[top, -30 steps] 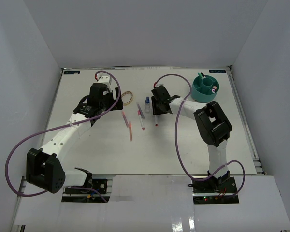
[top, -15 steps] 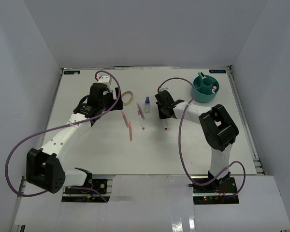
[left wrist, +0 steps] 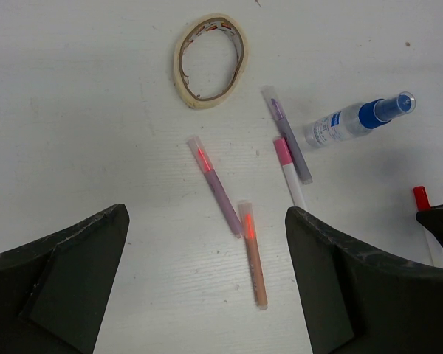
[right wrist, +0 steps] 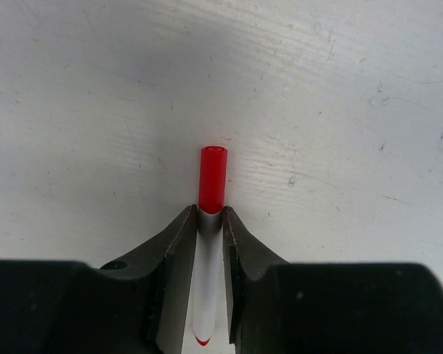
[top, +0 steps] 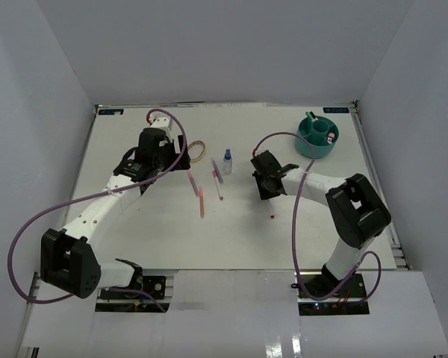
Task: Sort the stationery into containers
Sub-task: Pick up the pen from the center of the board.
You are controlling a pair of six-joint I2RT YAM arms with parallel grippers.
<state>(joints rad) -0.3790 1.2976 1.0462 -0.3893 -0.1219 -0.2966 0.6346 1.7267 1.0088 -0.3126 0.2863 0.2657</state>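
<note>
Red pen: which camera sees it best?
Right wrist: the red pen fills the middle, pinched in the right gripper, cap sticking out. The top view shows just a tiny sliver below that gripper. The left wrist catches only its cap end at the edge.

**Hovering over scattered stationery**

Holding the left gripper (left wrist: pixel 205 214) wide open above the desk (left wrist: pixel 74 110). Looking down on a purple pen (left wrist: pixel 218 188) just beside an orange pen (left wrist: pixel 252 254), a tan loop (left wrist: pixel 180 66), a pink-capped pen (left wrist: pixel 292 177) alongside a second purple pen (left wrist: pixel 288 140), a blue-capped bottle (left wrist: pixel 354 122) standing upright, a red-capped pen (left wrist: pixel 421 198) rightmost.
</note>
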